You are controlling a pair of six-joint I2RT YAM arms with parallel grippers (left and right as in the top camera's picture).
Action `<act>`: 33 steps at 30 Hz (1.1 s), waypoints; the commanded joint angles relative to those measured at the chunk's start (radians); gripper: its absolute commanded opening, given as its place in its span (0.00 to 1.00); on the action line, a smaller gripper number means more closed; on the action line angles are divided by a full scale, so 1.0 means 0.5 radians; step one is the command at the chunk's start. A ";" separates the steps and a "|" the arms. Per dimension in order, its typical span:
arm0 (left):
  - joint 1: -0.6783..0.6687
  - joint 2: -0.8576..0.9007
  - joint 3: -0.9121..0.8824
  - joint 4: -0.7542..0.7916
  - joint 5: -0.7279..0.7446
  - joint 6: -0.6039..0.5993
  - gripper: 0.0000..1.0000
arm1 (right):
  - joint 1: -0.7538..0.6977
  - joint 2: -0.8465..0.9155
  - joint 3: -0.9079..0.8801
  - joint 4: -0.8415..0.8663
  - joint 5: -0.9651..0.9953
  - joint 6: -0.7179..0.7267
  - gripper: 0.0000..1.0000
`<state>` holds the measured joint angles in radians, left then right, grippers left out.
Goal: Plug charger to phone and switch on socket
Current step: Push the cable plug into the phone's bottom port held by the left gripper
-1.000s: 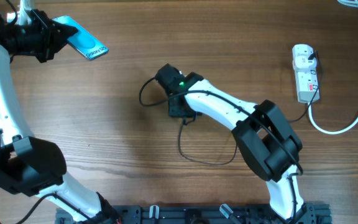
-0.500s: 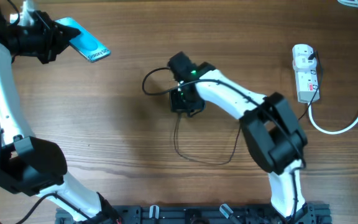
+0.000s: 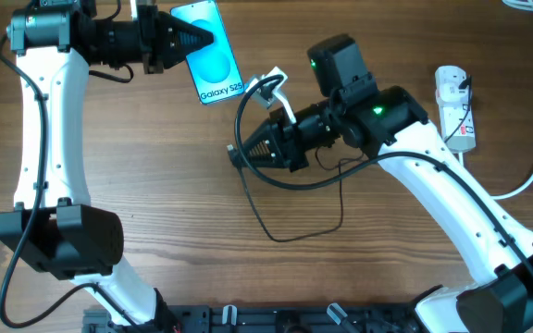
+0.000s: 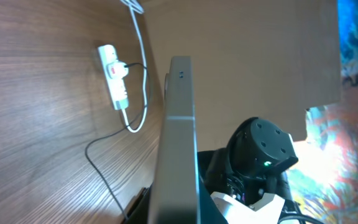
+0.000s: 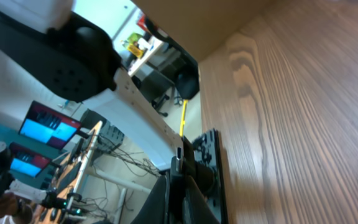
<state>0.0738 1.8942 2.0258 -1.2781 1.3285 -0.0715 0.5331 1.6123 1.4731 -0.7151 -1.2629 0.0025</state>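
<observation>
The phone (image 3: 211, 55), turquoise screen with a white text strip, is held in the air at the top centre by my left gripper (image 3: 179, 42), which is shut on its left end. In the left wrist view the phone (image 4: 179, 137) shows edge-on between the jaws (image 4: 173, 208). My right gripper (image 3: 248, 148) is shut on the charger's black connector (image 3: 235, 154), tip pointing to the back, below and right of the phone and apart from it. The tip (image 5: 177, 160) sticks out of the shut jaws (image 5: 176, 179). The thin cable (image 3: 290, 239) loops on the table. The socket (image 3: 453, 106) lies at far right.
A thick white cord (image 3: 526, 185) runs from the socket along the right edge. The socket (image 4: 114, 78) and its cords also show in the left wrist view. A black rail (image 3: 285, 319) lies along the table's front edge.
My left gripper has carried the phone right, from the top left corner to the top centre. My right gripper has lifted the connector off the table and turned it to point to the back.
</observation>
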 commanded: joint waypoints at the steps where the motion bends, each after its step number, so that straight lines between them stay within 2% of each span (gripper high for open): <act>1: -0.013 -0.030 0.007 0.010 0.163 0.085 0.04 | -0.040 0.037 -0.019 0.169 -0.072 0.186 0.05; 5: -0.014 -0.030 0.007 0.005 0.205 0.100 0.04 | -0.108 0.063 -0.019 0.379 -0.034 0.443 0.04; 7: -0.034 -0.030 0.007 -0.030 0.227 0.181 0.04 | -0.110 0.120 -0.019 0.520 -0.034 0.568 0.04; 10: -0.067 -0.030 0.007 -0.095 0.228 0.257 0.04 | -0.110 0.215 -0.019 0.672 -0.128 0.635 0.04; 33: -0.009 -0.030 0.007 -0.087 0.318 0.292 0.04 | -0.186 0.232 -0.019 0.872 -0.409 0.686 0.04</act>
<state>0.0685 1.8942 2.0258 -1.3205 1.4384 0.0517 0.4397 1.7199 1.4624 -0.2970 -1.4136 0.3405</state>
